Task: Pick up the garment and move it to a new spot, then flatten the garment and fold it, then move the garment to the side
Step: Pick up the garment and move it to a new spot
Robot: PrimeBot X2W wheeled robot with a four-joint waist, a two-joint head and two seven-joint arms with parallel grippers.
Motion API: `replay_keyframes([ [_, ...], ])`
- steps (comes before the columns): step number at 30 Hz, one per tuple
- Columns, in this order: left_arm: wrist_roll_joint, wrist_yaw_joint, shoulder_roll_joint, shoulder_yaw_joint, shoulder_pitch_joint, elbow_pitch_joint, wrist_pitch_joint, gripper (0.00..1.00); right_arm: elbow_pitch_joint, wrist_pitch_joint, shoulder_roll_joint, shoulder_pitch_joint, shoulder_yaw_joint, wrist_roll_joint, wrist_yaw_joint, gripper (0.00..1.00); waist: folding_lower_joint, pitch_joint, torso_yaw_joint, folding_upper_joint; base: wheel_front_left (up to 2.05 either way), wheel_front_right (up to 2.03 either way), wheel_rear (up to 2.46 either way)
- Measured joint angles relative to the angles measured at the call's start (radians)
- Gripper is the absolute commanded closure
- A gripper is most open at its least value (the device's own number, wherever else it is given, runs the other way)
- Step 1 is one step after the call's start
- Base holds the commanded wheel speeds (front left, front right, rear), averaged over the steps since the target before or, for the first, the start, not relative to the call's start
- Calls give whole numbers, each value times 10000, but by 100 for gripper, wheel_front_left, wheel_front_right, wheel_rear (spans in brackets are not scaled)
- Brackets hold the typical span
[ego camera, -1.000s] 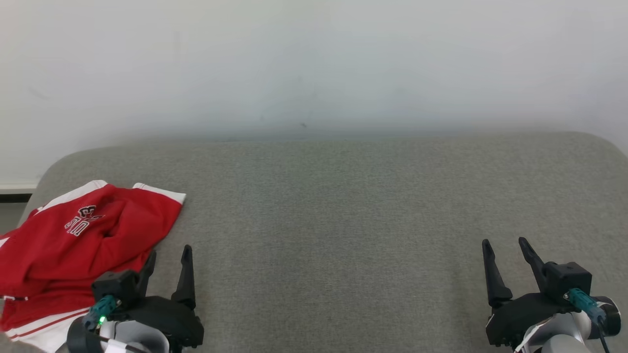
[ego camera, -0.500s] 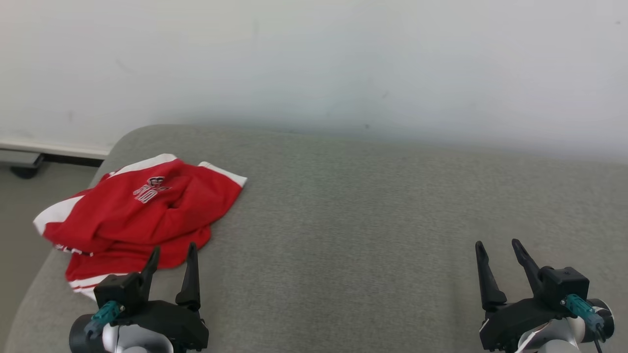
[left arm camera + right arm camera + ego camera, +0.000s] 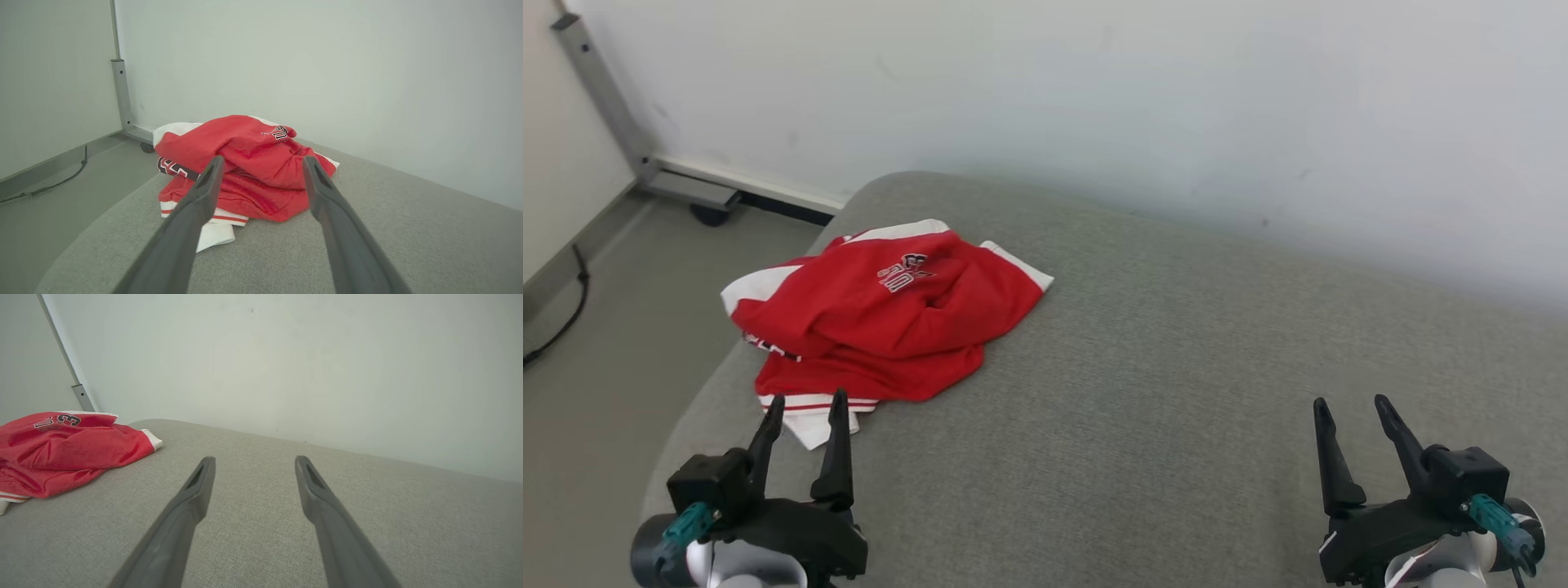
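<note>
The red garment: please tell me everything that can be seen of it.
The red garment is sportswear of smooth, slightly shiny fabric with white bands, thin red stripes at one hem and black-and-white lettering partly lost in folds. It lies crumpled in a loose heap near the left end of the grey cushion, resting on it. The open left gripper points at it without gripping it.

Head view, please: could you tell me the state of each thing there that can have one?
Red garment: crumpled in a heap, not folded, lying unheld near the left end of the grey cushion.
Left gripper: fingers open, empty, pointing at the garment.
Right gripper: fingers open, empty, over bare cushion.
</note>
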Motion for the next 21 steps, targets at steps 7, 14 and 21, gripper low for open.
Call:
replay_keyframes([
  [7, -36, 2, 86, 188, 349, -52, 13, 0, -313, 12, 13, 117, 82, -19, 0, 0, 0, 34, 576, 0, 0, 0, 0],
  [14, -362, -345, 31, -102, -358, 366, 1388, 0, -1158, 274, -115, 598, 167, -249, 0, 0, 0, 268, 657, 0, 0, 0, 0],
  [21, -619, -253, 0, -79, -2693, 1570, 3603, 0, -2591, 884, -562, 765, 374, -819, 0, 0, 1, 822, 408, 0, 0, 0, 0],
])
